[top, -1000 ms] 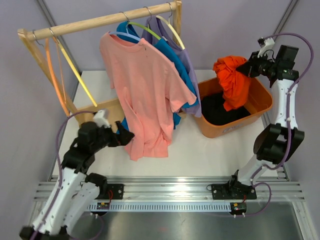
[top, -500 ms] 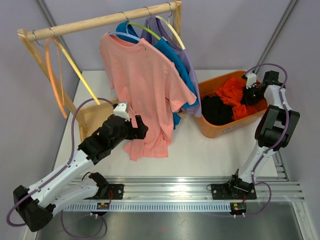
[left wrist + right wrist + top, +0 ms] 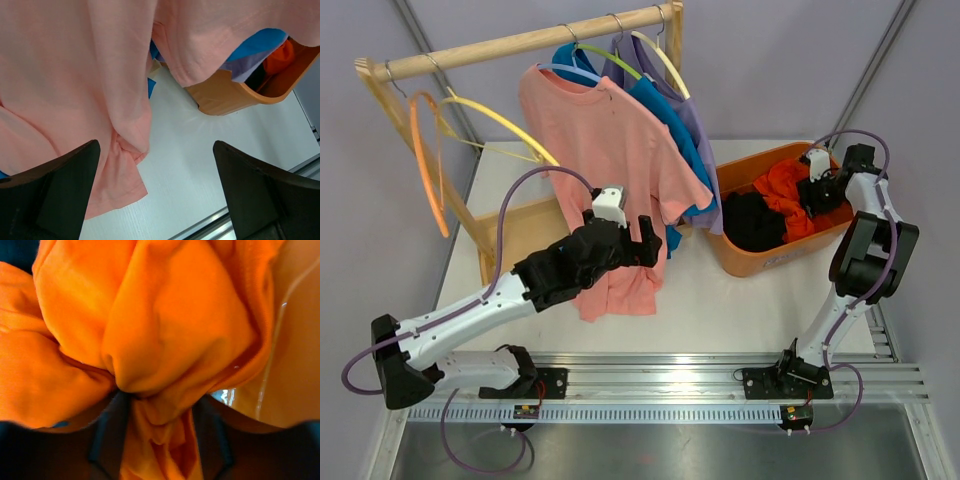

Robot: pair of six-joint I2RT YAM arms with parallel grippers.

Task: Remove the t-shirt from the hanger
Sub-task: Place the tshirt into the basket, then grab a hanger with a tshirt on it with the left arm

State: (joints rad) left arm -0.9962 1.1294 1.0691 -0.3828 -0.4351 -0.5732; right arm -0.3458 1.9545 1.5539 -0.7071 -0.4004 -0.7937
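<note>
The left gripper [image 3: 156,150] is spread wide and holds nothing, its dark fingers [image 3: 55,195] framing the lower hem of the pink t-shirt [image 3: 610,170] just ahead of it. Whether they touch the cloth cannot be made out. The shirt hangs on a pale blue hanger [image 3: 560,69] from the wooden rail [image 3: 520,42], in front of a blue t-shirt [image 3: 660,105] and a purple t-shirt [image 3: 708,190]. Across the table [image 3: 720,300], the right gripper [image 3: 817,192] sits low inside the orange bin [image 3: 765,262], opening to release a bunched orange garment [image 3: 150,330] beside a black garment [image 3: 750,220].
</note>
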